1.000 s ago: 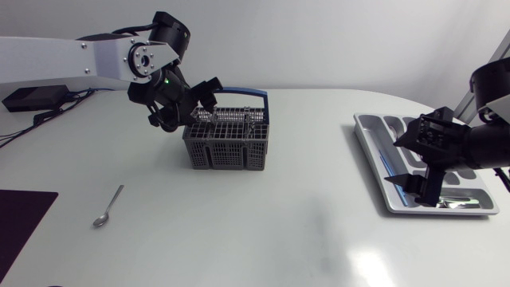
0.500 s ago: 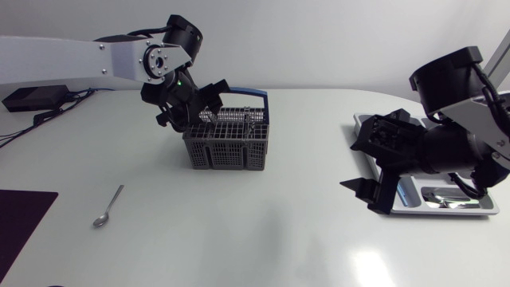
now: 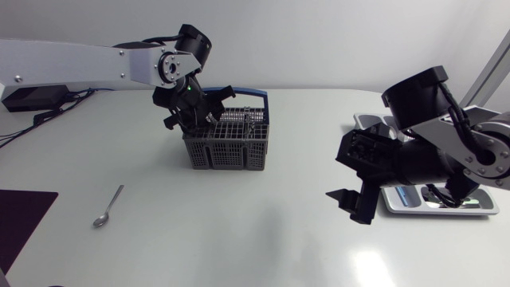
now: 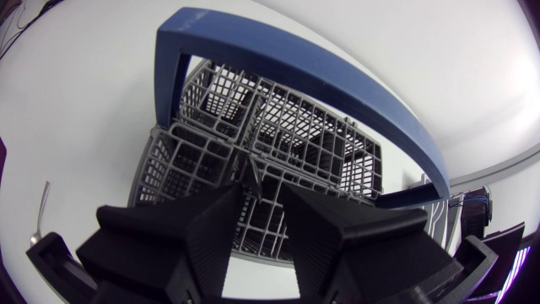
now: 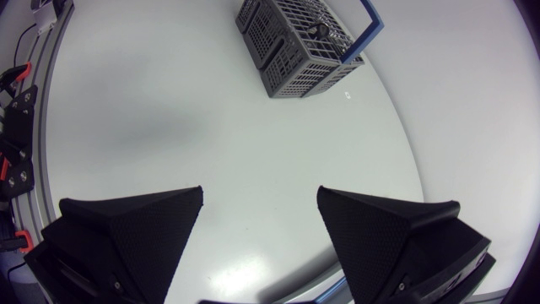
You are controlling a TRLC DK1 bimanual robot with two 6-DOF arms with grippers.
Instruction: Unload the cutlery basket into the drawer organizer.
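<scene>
Our left gripper (image 4: 261, 198), fingers narrowly parted over the cutlery basket (image 4: 304, 152), may snag its blue handle (image 4: 287, 72) and tip it; right gripper (image 5: 260, 198) spread wide, empty.

**A robotics lab bench with kitchen things on it**

You are working in a robotics lab, not a kitchen. Your left arm (image 3: 80, 64) and right arm (image 3: 446, 151), pale links with black joints, come in over a plain white table (image 3: 263, 231). A black box (image 3: 28, 98) and loose cables (image 3: 44, 116) lie at its far left corner. The household things sit straight on the tabletop: a cutlery basket (image 3: 227, 145), a drawer organizer (image 3: 365, 122) and a lone spoon (image 3: 106, 209).
</scene>
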